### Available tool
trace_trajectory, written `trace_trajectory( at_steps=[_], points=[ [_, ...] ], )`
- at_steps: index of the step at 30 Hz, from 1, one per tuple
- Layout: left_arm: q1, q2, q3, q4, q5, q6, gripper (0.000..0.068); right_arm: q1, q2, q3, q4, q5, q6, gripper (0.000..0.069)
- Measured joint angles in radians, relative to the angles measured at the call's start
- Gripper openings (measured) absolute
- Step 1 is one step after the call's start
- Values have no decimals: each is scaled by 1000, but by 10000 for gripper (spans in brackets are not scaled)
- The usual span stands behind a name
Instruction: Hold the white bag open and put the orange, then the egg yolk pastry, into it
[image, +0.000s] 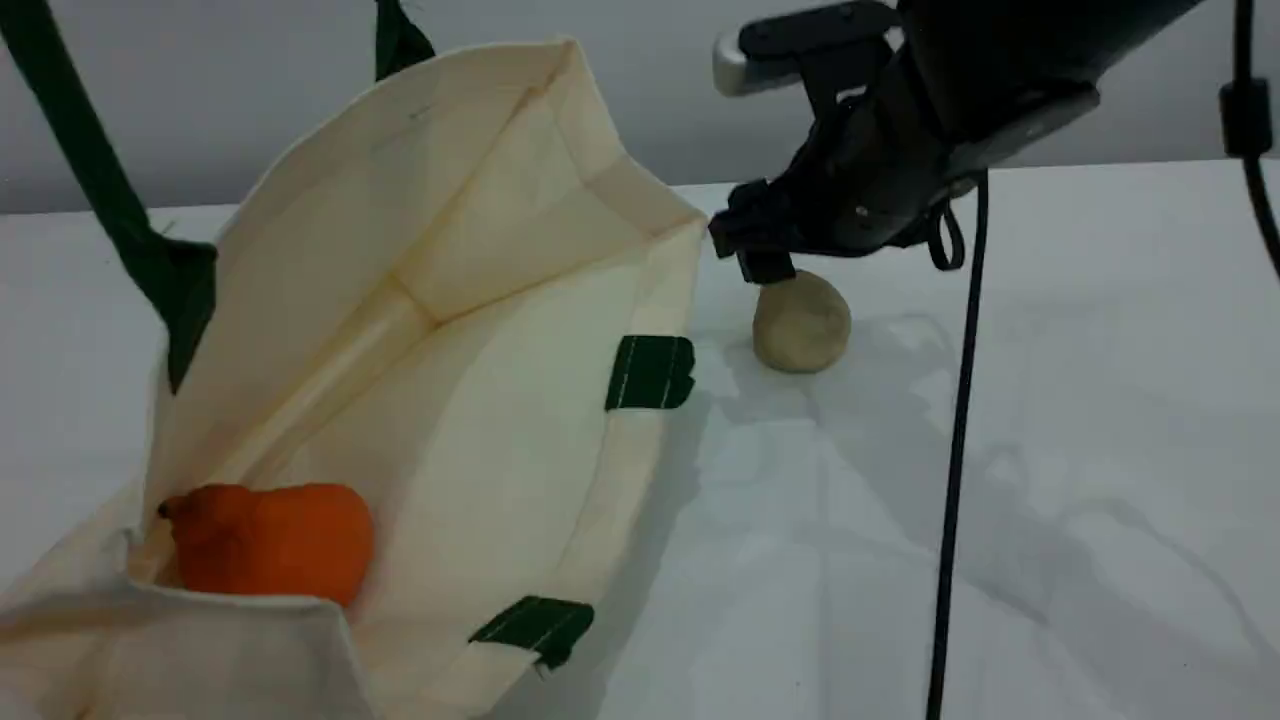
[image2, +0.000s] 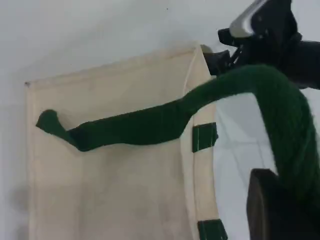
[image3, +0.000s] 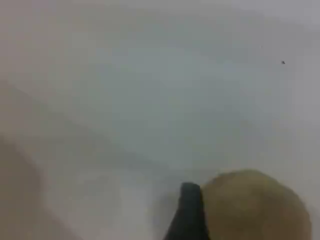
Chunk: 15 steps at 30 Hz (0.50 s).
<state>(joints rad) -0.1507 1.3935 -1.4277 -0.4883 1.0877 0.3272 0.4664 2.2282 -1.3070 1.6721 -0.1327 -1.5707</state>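
White bag (image: 480, 300): one, lying on its side on the left of the table (image: 1100, 420), with its mouth held wide. One orange (image: 275, 540) lies inside it, on the lower wall near the front edge. Two green handles are counted. One handle (image: 90, 170) is drawn taut up and to the left, and in the left wrist view it runs into the left gripper (image2: 280, 205), which is closed on it. Two green patches (image: 650, 372) are seen on the right rim.

One egg yolk pastry (image: 802, 322) rests on the table outside the bag, just right of that rim. The right gripper (image: 768, 264) is positioned directly above it with jaws spread wide and nothing held. One fingertip (image3: 190, 210) stands close against the pastry's side, and contact cannot be confirmed.

A narrow strip of table separates the pastry from the bag's rim. Broad open tabletop extends in front and to the right, crossed by one hanging black cable (image: 958, 450).
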Motion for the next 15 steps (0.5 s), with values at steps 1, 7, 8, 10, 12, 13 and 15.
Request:
trace_trajectory(
  at_steps=[1, 7, 8, 10, 12, 13, 15],
  points=[
    [0, 0, 0, 0, 0, 0, 71, 0, 11, -4, 0, -14, 0, 546],
    [0, 0, 0, -4, 0, 0, 71, 1, 61, -35, -35, -24, 1, 545],
    [0, 0, 0, -4, 0, 0, 71, 1, 67, -39, -35, -24, 1, 542],
    [0, 0, 0, -6, 1, 0, 71, 1, 76, -39, -35, -24, 1, 523],
    [0, 0, 0, -7, 1, -4, 71, 1, 77, -39, -30, -28, 1, 474],
    [0, 0, 0, -7, 1, -4, 71, 1, 77, -39, -25, -36, 1, 431],
    [0, 0, 0, -7, 1, -4, 71, 1, 77, -38, -22, -54, 1, 330]
  ],
)
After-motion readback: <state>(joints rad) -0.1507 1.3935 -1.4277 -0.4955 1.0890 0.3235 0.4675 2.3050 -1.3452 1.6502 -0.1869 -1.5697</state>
